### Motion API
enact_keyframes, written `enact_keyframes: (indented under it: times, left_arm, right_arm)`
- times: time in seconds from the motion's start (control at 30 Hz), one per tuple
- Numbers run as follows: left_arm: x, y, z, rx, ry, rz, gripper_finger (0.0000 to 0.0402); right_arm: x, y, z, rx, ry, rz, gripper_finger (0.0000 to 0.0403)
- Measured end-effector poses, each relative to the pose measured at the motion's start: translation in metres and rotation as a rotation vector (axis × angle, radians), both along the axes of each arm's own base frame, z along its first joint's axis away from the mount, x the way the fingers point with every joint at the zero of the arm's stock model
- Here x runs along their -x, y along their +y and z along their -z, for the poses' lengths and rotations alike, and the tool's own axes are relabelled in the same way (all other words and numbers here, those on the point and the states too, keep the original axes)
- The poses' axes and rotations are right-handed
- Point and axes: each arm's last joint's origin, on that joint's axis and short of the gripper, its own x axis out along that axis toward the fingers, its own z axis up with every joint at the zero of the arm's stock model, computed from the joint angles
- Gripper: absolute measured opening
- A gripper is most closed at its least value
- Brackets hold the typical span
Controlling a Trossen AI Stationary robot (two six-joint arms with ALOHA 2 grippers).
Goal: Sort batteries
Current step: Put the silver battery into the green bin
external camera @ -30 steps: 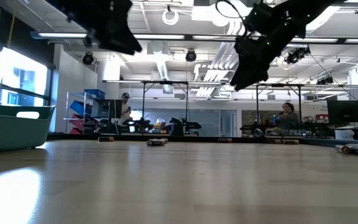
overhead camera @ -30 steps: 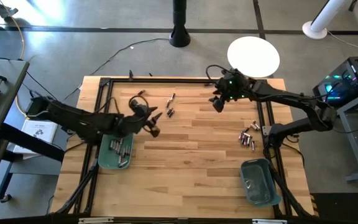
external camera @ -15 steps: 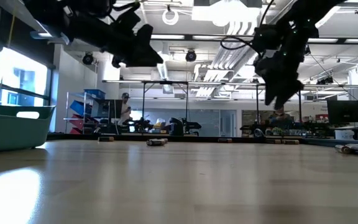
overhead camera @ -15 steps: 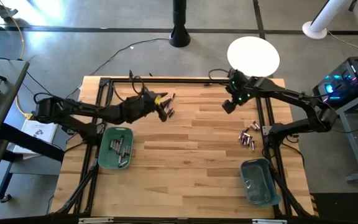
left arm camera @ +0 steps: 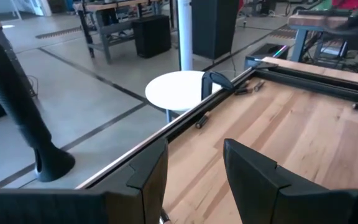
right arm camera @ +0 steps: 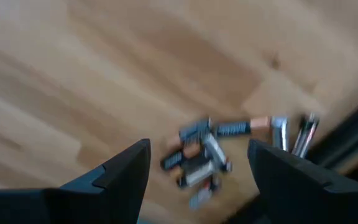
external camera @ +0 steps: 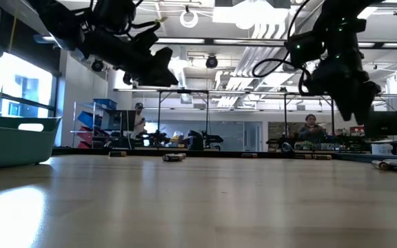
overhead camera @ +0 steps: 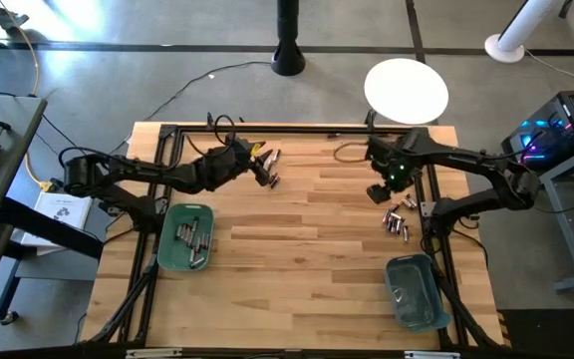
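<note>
Batteries lie in loose groups on the wooden table: a few near the far edge (overhead camera: 272, 170) and a pile by the right edge (overhead camera: 398, 219), which also shows in the right wrist view (right arm camera: 205, 154). More lie in the left teal bin (overhead camera: 170, 249). My left gripper (overhead camera: 260, 168) is open and empty, in the air beside the far group. My right gripper (overhead camera: 378, 190) is open and empty above the table, just on the far-left side of the right pile; in its wrist view the pile shows between its fingers (right arm camera: 199, 180), untouched.
A second teal bin (overhead camera: 429, 309) stands at the near right corner. A black frame (overhead camera: 167, 150) runs round the table top. A white round stand (overhead camera: 407, 90) is beyond the far edge. The low view shows a bin wall (external camera: 12, 141) and people in the room behind.
My left gripper has swung from above the bare table right of the left bin toward the far edge, up to the far group of batteries. My right gripper has moved toward the near and right edges, from the far right area to the right pile. No battery has moved.
</note>
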Motion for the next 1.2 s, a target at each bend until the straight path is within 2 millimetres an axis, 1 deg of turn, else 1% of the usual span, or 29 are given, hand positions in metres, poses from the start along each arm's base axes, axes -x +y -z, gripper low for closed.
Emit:
enact_keyframes:
  times: [0.1,0.17,0.23,0.37,0.5,0.63,0.73,0.93,1.07,1.2]
  left_arm:
    - [-0.001,0.0,0.001,0.002,0.003,0.003,0.0147]
    - [-0.001,0.0,0.001,0.002,0.002,0.004,0.0147]
    - [-0.001,0.0,0.001,0.002,0.002,0.004,0.0147]
    - [-0.001,0.0,0.001,0.008,-0.003,0.008,0.0147]
    - [-0.002,-0.003,0.001,0.022,-0.009,0.062,0.0147]
    - [-0.003,-0.003,0.001,0.041,-0.02,0.085,0.0147]
    - [-0.003,-0.003,0.001,0.048,-0.028,0.084,0.0147]
    - [-0.003,-0.005,0.0,0.045,-0.039,0.089,0.0147]
    - [-0.004,-0.006,-0.001,0.044,-0.045,0.096,0.0147]
    - [-0.004,-0.007,-0.001,0.044,-0.044,0.099,0.0147]
  right_arm:
    - [-0.004,0.014,0.002,-0.061,0.004,-0.081,0.0264]
    - [-0.007,0.024,0.009,-0.09,0.015,-0.115,0.0264]
    - [-0.007,0.031,0.018,-0.105,0.063,-0.133,0.0264]
    - [0.001,0.038,0.041,-0.135,0.159,-0.141,0.0263]
    - [0.01,0.041,0.06,-0.136,0.244,-0.145,0.0255]
    - [0.011,0.039,0.072,-0.101,0.254,-0.148,0.0225]
    - [0.01,0.038,0.078,-0.063,0.271,-0.135,0.019]
    - [0.002,0.034,0.086,-0.02,0.245,-0.115,0.0119]
    - [-0.002,0.033,0.092,-0.018,0.236,-0.115,0.0093]
    - [-0.005,0.032,0.095,-0.025,0.236,-0.14,0.0086]
